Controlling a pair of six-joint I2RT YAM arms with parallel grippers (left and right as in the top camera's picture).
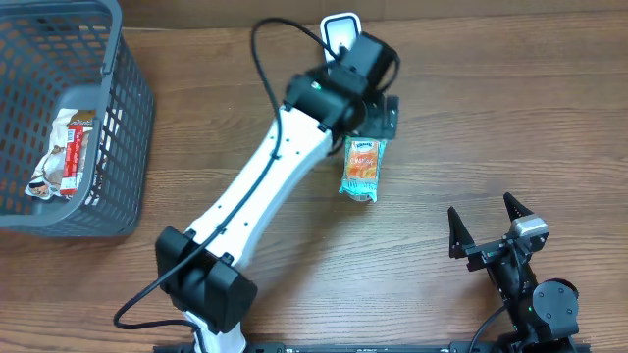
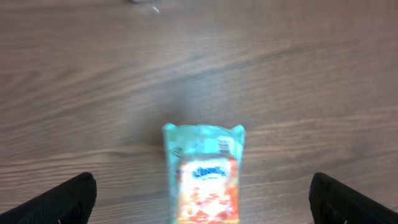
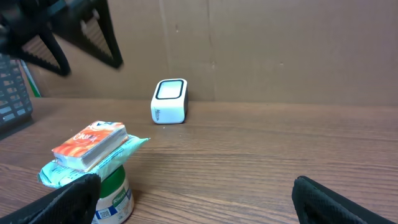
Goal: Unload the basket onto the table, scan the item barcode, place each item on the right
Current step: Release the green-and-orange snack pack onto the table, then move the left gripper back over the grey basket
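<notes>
The item is an orange pack lying on a teal packet (image 1: 361, 167). In the right wrist view the packet (image 3: 93, 142) rests flat on top of a green-lidded jar (image 3: 113, 194). My left gripper (image 2: 202, 182) hovers above the packet (image 2: 204, 177), open wide and holding nothing, its black fingers (image 3: 102, 37) well clear of it. In the overhead view the left gripper (image 1: 380, 120) sits just beyond the packet's far end. The white scanner (image 1: 340, 29) stands at the table's far edge, also seen as the scanner (image 3: 169, 101) from the right wrist. My right gripper (image 1: 482, 209) is open and empty near the front right.
A grey mesh basket (image 1: 132, 118) stands at the left with packaged goods (image 1: 64, 155) inside. A brown cardboard wall (image 3: 280, 43) rises behind the scanner. The left arm (image 1: 265, 176) stretches diagonally across the middle of the wooden table (image 1: 491, 118).
</notes>
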